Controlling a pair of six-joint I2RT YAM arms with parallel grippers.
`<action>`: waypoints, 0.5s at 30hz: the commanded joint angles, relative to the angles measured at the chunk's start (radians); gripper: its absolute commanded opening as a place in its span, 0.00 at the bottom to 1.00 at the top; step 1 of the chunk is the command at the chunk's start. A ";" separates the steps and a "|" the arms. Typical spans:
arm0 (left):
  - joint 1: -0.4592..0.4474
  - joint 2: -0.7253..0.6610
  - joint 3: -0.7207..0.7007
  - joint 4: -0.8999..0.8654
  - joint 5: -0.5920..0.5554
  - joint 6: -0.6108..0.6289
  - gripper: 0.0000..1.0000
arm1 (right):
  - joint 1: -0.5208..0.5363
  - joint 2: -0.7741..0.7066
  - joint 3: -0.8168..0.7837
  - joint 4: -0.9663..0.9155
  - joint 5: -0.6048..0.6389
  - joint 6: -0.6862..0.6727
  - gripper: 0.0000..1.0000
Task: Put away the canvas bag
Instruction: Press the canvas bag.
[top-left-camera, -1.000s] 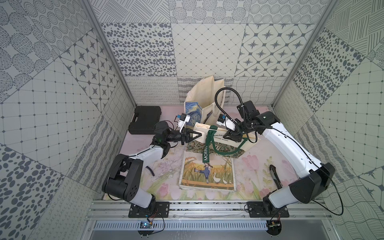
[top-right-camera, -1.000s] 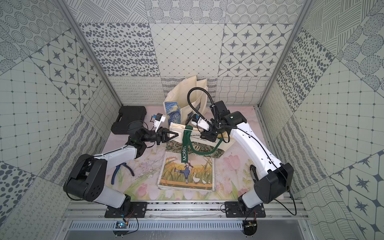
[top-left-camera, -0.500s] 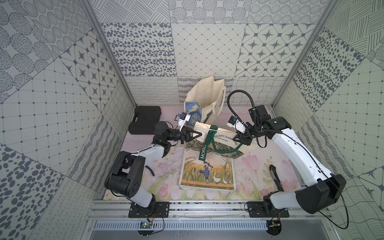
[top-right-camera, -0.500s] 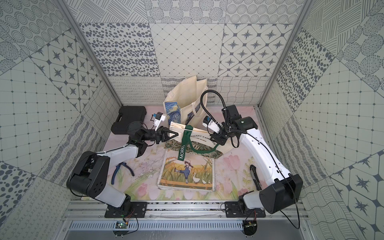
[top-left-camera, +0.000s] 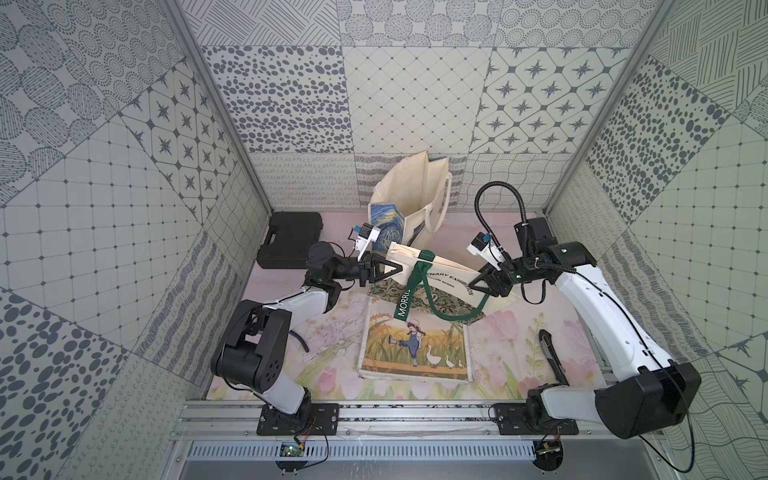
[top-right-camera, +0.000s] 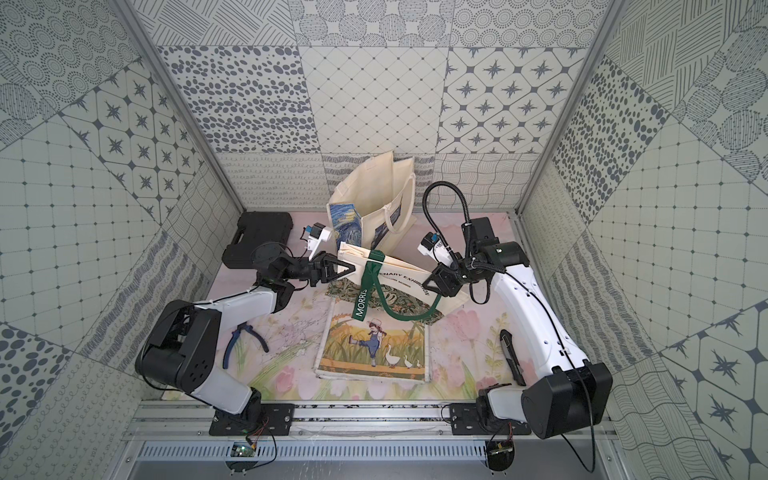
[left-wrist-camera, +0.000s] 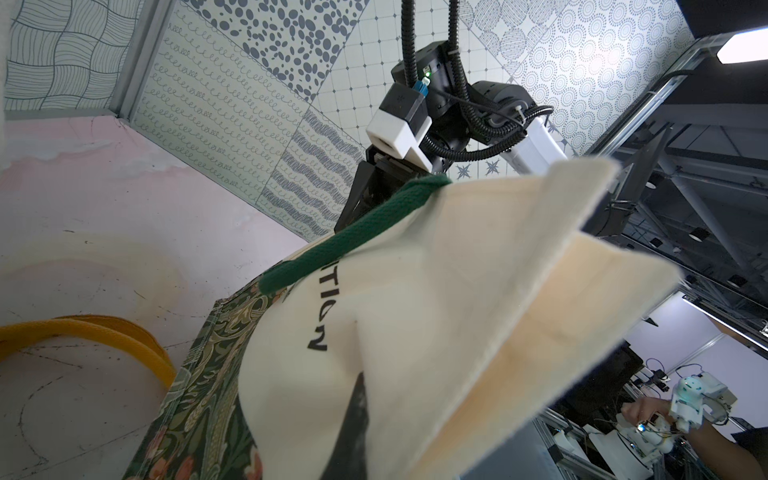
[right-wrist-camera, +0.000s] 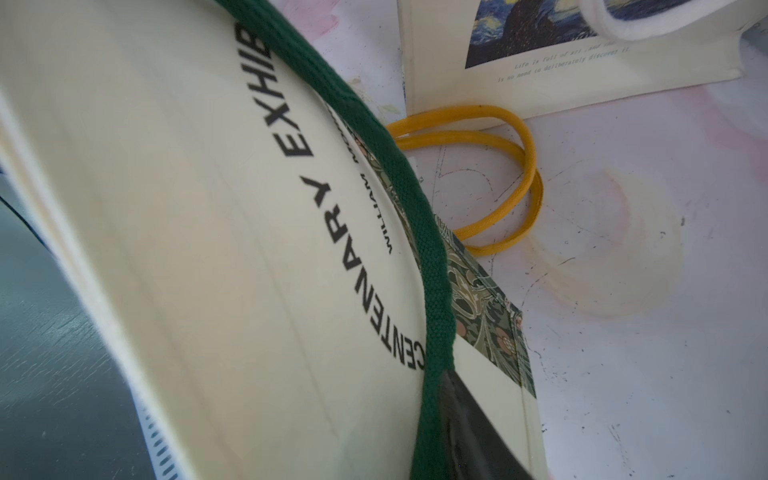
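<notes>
The canvas bag (top-left-camera: 440, 277) (top-right-camera: 395, 272) is cream with black lettering and green handles (top-left-camera: 457, 318). It hangs between both arms above the mat. My left gripper (top-left-camera: 384, 268) (top-right-camera: 347, 269) is shut on its left top corner. In the left wrist view cream cloth (left-wrist-camera: 415, 311) fills the jaws and one dark finger (left-wrist-camera: 353, 428) shows. My right gripper (top-left-camera: 478, 286) (top-right-camera: 430, 286) is part open at the bag's right end, beside the green strap. In the right wrist view one finger (right-wrist-camera: 469, 428) lies against the strap and cloth (right-wrist-camera: 187, 208), and the other finger is hidden.
An open upright tote (top-left-camera: 415, 199) with a starry-night print stands at the back. A flat bag with a girl and geese (top-left-camera: 415, 347) lies in front, and the held bag has a floral lower part. A black case (top-left-camera: 291, 239), blue pliers (top-right-camera: 245, 336) and a dark tool (top-left-camera: 550, 355) are also here.
My right gripper has slid right along the bag to its far end. The left gripper has stayed almost still with its corner.
</notes>
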 joint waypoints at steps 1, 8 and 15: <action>0.020 -0.001 0.035 0.252 -0.021 -0.025 0.00 | -0.018 -0.009 -0.034 -0.077 -0.059 0.035 0.48; 0.025 0.017 0.050 0.252 -0.020 -0.032 0.00 | -0.018 -0.047 -0.077 -0.090 -0.098 0.052 0.53; 0.028 0.037 0.079 0.252 -0.015 -0.037 0.00 | -0.018 -0.110 -0.115 -0.106 -0.075 0.064 0.55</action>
